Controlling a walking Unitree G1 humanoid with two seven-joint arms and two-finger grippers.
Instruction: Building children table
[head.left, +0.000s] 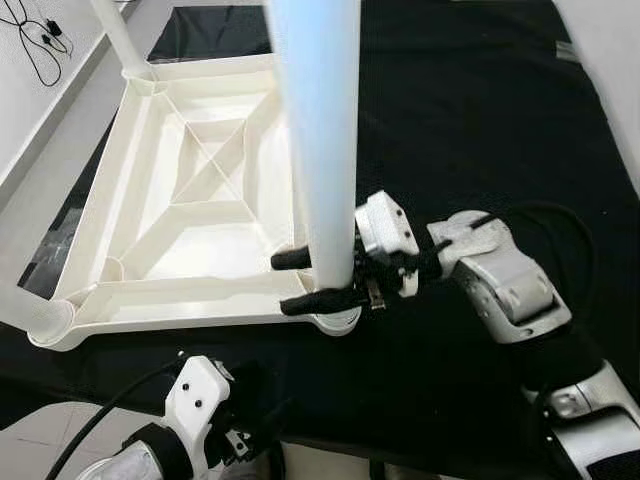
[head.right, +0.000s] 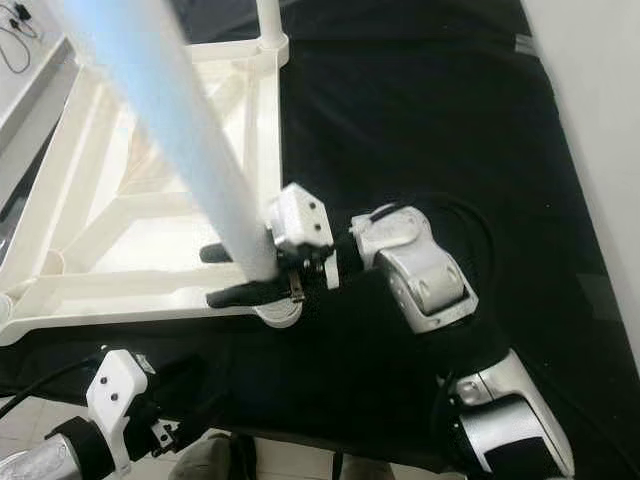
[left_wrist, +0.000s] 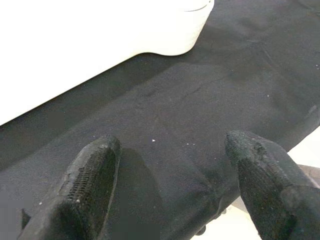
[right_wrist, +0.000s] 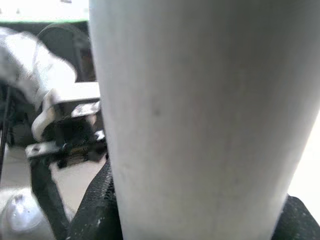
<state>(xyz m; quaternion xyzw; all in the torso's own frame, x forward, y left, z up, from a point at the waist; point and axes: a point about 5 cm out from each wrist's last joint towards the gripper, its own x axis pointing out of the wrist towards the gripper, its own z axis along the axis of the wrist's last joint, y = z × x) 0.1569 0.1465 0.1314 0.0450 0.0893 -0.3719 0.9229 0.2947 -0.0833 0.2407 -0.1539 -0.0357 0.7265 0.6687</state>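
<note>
Table leg: the pale leg (head.left: 318, 130) stands upright, its long axis rising toward the head camera, its foot in the near corner socket (head.left: 338, 318) of the upturned tabletop (head.left: 150, 300), at about 6 o'clock of the frame.
Right gripper: the right gripper (head.left: 312, 280) comes in from 3 o'clock, its two black fingers lying level, one on each side of the leg's lower end and pressed onto it.
Key relation: fingers run across the leg's axis, so I judge any seating push or twist goes down that axis.
Left gripper: the left gripper (left_wrist: 167, 175) hovers low at 7 o'clock over the black mat (head.left: 460, 120), fingers spread wide, holding nothing; the right arm is nearer.
Other legs: one leg (head.left: 120, 40) stands at 11 o'clock, another (head.left: 25, 310) at 8 o'clock.
Tabletop hollows: the ribbed bays hold nothing.
</note>
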